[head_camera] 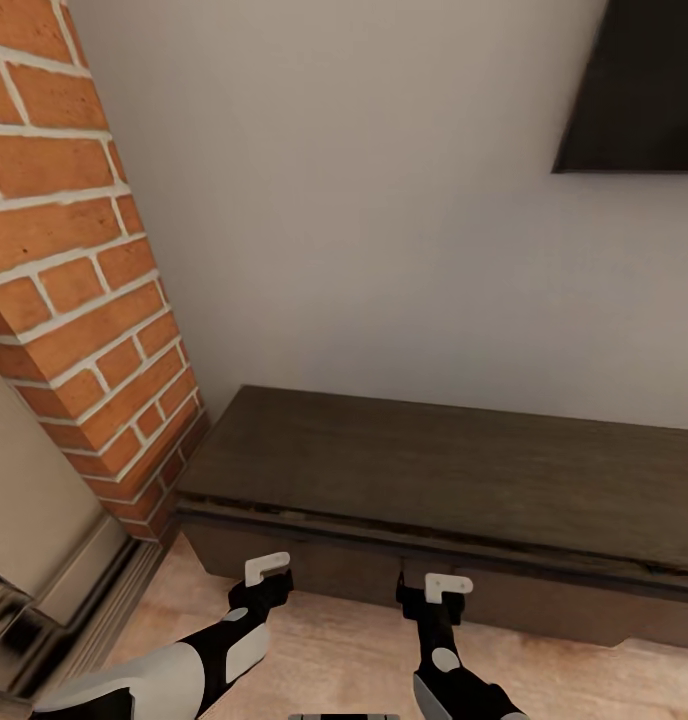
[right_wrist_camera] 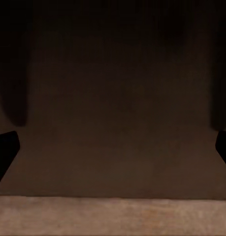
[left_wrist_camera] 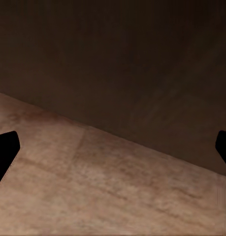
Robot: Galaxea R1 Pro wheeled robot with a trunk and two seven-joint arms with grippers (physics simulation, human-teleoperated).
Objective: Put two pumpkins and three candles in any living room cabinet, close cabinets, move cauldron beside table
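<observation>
Both arms reach toward the cabinet (head_camera: pixel 454 470), the long dark-brown low unit standing against the wall just beyond the two end effectors. The left end effector (head_camera: pixel 265 572) sits close before the drawer front (head_camera: pixel 314 565) at the cabinet's left end, with the brick fireplace (head_camera: pixel 79 300) off to its outer side; the right end effector (head_camera: pixel 442 588) sits just as close before a plain stretch of the front. In the left wrist view the dark fingertips (left_wrist_camera: pixel 5 152) sit at the far edges of the frame, so its jaws stand wide, with nothing between them but the dark cabinet front (left_wrist_camera: pixel 142 73) ahead and the wooden floor (left_wrist_camera: pixel 93 191) below. The right wrist view shows the same: fingertips (right_wrist_camera: pixel 5 152) spread wide, empty, facing the dark front (right_wrist_camera: pixel 113 108) squarely, with a strip of floor (right_wrist_camera: pixel 113 216) beneath. Neither end effector carries anything. The drawers look shut or nearly so, though a thin gap line runs under the top slab, and I cannot tell whether either end effector touches the wood. The step in hand looks to be working a drawer, either opening one to receive items or pressing it closed. As the fronts are handleless, the next move likely calls for catching a drawer edge or pressing flat against the front.
</observation>
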